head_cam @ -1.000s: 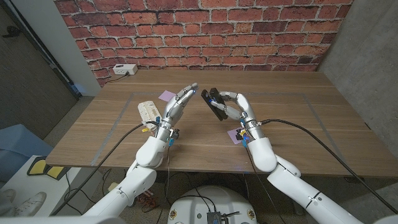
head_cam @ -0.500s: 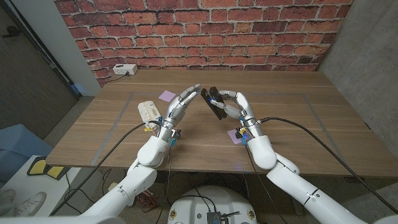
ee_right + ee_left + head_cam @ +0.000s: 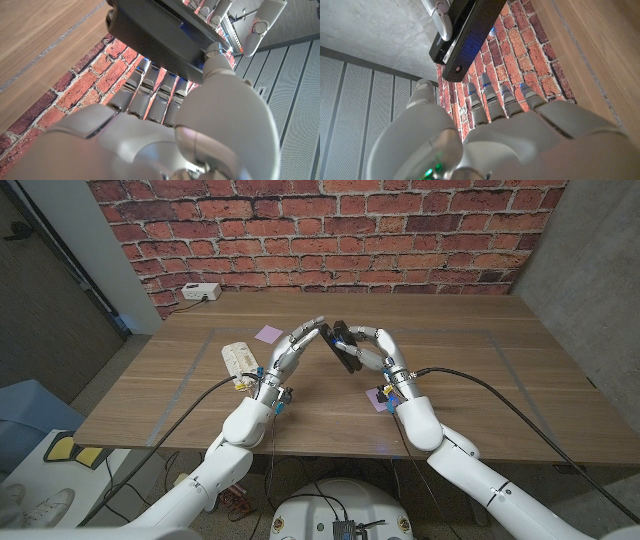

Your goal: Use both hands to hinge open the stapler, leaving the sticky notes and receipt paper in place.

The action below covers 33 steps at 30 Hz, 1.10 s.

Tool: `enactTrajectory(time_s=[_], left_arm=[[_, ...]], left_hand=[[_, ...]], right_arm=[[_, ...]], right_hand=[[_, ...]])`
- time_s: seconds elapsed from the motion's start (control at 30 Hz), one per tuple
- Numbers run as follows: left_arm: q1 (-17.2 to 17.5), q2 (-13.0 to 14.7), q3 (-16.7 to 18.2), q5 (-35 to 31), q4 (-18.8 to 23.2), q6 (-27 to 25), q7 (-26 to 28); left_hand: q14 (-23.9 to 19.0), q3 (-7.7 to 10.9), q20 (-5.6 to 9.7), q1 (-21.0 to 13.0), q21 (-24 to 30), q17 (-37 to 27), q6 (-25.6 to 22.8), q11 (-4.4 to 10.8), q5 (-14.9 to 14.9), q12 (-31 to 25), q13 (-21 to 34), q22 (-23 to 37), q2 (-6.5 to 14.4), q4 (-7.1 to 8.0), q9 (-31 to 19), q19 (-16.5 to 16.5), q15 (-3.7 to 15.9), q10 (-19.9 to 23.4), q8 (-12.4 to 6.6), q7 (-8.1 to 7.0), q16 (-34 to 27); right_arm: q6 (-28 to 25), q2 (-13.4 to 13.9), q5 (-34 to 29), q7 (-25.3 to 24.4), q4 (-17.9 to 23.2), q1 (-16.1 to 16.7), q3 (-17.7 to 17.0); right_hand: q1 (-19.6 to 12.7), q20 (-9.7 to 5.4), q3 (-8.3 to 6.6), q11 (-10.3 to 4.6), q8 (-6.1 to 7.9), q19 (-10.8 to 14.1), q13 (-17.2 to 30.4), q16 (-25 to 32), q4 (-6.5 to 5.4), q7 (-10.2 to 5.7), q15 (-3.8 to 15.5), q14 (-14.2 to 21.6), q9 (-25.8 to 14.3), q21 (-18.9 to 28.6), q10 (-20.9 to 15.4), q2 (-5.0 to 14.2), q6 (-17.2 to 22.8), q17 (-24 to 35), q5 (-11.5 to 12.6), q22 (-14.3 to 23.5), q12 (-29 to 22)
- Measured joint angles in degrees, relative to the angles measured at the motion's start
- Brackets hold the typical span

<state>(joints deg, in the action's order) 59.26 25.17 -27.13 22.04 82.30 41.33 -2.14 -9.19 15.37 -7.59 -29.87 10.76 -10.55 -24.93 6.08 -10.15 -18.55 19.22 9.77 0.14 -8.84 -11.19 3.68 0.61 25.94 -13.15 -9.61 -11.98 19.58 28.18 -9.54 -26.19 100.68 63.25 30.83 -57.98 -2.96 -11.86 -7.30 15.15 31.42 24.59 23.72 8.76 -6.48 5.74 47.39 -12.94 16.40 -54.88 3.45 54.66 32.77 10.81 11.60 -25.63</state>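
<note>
My left robot hand [image 3: 292, 347] has closed the gap since a second ago, its spread fingertips now at the end of the black metal stapler [image 3: 346, 346], which my right robot hand [image 3: 380, 354] grips raised above the wooden tabletop [image 3: 480, 395]. I judge the two-handed hinge ready to begin. The purple sticky notes [image 3: 267, 334] and the white receipt paper [image 3: 238, 359] lie undisturbed. Whether the left fingertips truly touch the stapler, I cannot tell; its hinge is hidden.
</note>
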Motion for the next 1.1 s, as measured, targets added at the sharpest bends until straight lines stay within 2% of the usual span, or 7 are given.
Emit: enactTrajectory(time_s=[0.1,0.43,0.6,0.67,0.87,1.1], left_arm=[[-0.17,-0.03,-0.14,-0.1,-0.09,-0.21,0.05],[-0.54,0.13,-0.53,-0.21,-0.16,-0.87,0.07],[-0.63,0.29,-0.68,-0.21,-0.16,-1.16,-0.02],[-0.72,0.35,-0.76,-0.19,-0.16,-1.25,-0.11],[-0.95,0.46,-1.01,0.05,-0.16,-1.54,-0.59],[-1.11,0.48,-1.21,0.14,-0.24,-1.64,-0.84]], left_hand=[[-1.01,0.0,-0.42,0.0,0.07,0.0,-1.16,0.94,-0.25,-0.53,0.34,0.25,0.0,0.0,0.0,0.42,0.35,1.56,-0.21,0.21,-0.33],[-1.97,-0.01,-1.45,0.0,0.33,-0.26,-2.63,1.1,-0.25,-1.19,0.98,0.25,0.01,0.48,-0.01,0.82,-0.61,3.31,-0.43,0.43,-0.54],[-2.92,-0.01,-2.91,0.0,0.57,-0.26,-3.52,1.39,-0.25,-1.8,1.4,0.25,0.01,0.48,-0.01,1.85,-0.51,5.09,-0.64,0.52,-0.95],[-3.37,-0.01,-3.52,0.0,0.72,-0.26,-4.32,1.42,-0.25,-1.85,1.67,0.25,0.01,0.48,-0.01,2.46,-0.27,5.69,-0.85,0.38,-1.18],[-3.93,0.34,-3.96,-0.1,0.72,-0.26,-6.81,1.81,-0.48,-1.85,2.33,0.24,0.11,0.83,-0.01,2.4,0.1,6.08,-1.5,0.54,-1.18],[-4.11,1.59,-4.31,-1.78,0.72,-0.54,-9.3,2.86,-0.48,-2.28,3.2,0.5,1.79,0.47,-0.01,2.05,1.36,7.13,-1.71,0.3,-1.18]], right_arm=[[0.09,-0.01,-0.1,0.27,-0.11,-0.15,0.18],[0.61,-0.03,-0.21,0.84,-0.34,-0.49,0.59],[1.08,-0.07,-0.21,0.95,-0.48,-0.58,0.63],[1.33,-0.11,-0.21,0.95,-0.56,-0.61,0.64],[2.05,-0.37,-0.08,0.94,-0.95,-0.62,0.63],[2.75,-0.59,0.03,0.9,-1.32,-0.63,0.55]], right_hand=[[0.06,0.0,0.0,0.0,-0.13,0.0,0.0,0.0,0.0,0.0,0.0,0.0,0.0,0.0,0.0,0.07,0.0,0.05,-0.01,0.0,0.01],[0.07,0.0,0.0,0.0,-0.29,0.0,0.35,-0.22,0.0,0.0,0.0,0.0,0.03,0.0,0.0,0.07,0.0,0.04,-0.04,-0.01,0.23],[0.07,0.0,0.0,0.0,-0.09,0.0,0.35,-0.44,0.0,0.0,0.1,0.52,0.02,0.44,0.0,0.07,-0.01,0.2,-0.18,-0.01,0.35],[0.07,0.0,0.0,0.0,-0.06,0.0,0.36,-0.44,0.0,-0.01,0.09,0.52,-0.09,0.44,0.0,0.07,-0.01,0.31,-0.17,-0.01,0.32],[0.06,0.0,0.0,0.0,-0.05,0.0,0.52,-0.44,0.0,-0.01,0.09,0.52,-0.27,0.44,0.01,0.06,-0.01,0.31,0.01,-0.01,-0.03],[0.06,0.0,0.0,0.0,-0.06,0.0,0.56,-0.66,-0.01,-0.01,0.09,0.51,-0.28,0.44,0.0,0.06,-0.01,0.47,0.01,-0.01,-0.02]])
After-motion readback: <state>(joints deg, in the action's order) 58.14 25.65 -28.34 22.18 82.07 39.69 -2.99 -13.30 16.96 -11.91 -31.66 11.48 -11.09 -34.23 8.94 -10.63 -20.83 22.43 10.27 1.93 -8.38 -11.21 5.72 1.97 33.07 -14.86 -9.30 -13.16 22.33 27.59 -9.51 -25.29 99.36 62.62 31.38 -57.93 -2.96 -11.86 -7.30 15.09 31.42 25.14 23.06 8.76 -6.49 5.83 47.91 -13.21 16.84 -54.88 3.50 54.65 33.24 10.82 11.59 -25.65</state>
